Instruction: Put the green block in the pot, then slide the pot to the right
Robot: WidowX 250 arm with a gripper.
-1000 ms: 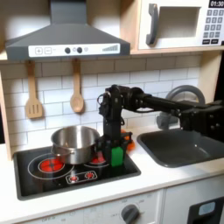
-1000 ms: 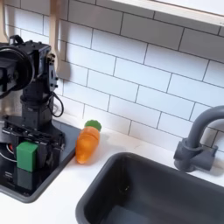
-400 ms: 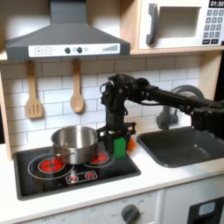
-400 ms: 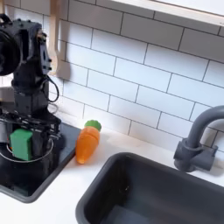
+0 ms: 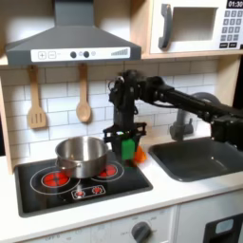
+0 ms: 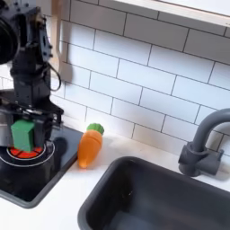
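A toy kitchen has a white tile wall, a grey hood up top and a black stove (image 5: 57,190) with red burner rings. A wooden spatula and a wooden spoon hang on the wall, and a dark sink (image 5: 195,159) sits at the first exterior view's right.

The black robot arm reaches in from the first exterior view's right. Its gripper (image 5: 125,145) points down and is squeezed tight around the green block (image 5: 126,148). The block is up in the air, off the stove. In the second exterior view the gripper (image 6: 24,133) hangs over a red burner ring, with the green block (image 6: 23,133) between its fingers.

The pot (image 5: 83,155) is shiny and round. It sits on the stove, near the block, on the first exterior view's left of it. The pot looks empty (its inside is only partly seen). An orange carrot (image 6: 90,145) lies on the counter between the stove and the sink, near the gripper.

The block is not over the pot yet. If the gripper lets go too soon, the block would likely land on the stove and maybe bounce away. If the arm moves across too low, the block or the fingers could bump the pot's wall and push it. A loose hold could also let the block slip out.
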